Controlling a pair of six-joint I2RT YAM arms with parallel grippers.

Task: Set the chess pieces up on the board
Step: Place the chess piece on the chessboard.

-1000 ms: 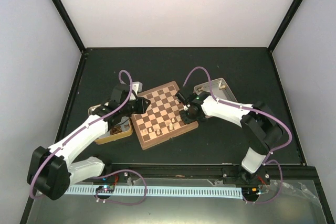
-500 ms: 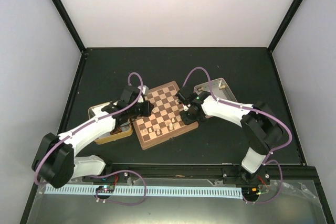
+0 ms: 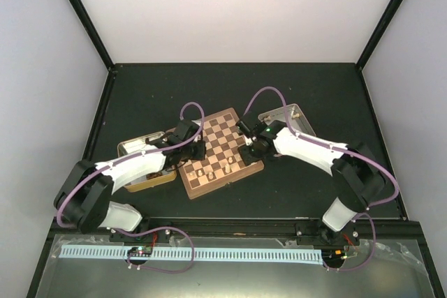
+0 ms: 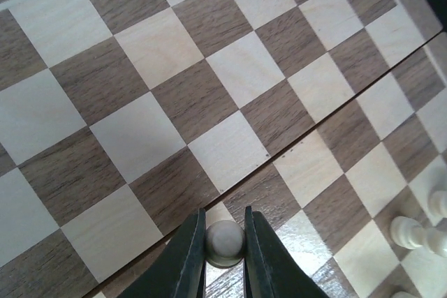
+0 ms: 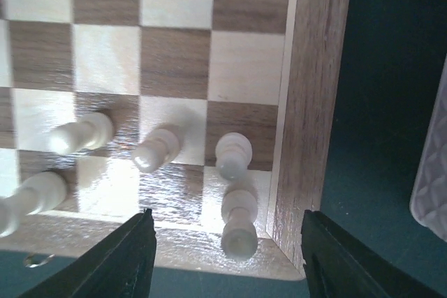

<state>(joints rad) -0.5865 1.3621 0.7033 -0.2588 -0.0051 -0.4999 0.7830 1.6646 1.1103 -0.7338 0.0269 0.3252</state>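
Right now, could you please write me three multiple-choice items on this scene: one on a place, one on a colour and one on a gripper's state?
1. The left gripper holds its piece over:
A the board
B a tray
C the bare table

2. The pieces standing on the board are:
A black
B cream
C red

3. The right gripper is:
A shut on a piece
B shut on nothing
C open

Answers:
1 A, since the left wrist view shows checks under the clamped piece.
2 B, since all those in the right wrist view are pale.
3 C, since its jaws stand wide apart and grip nothing.
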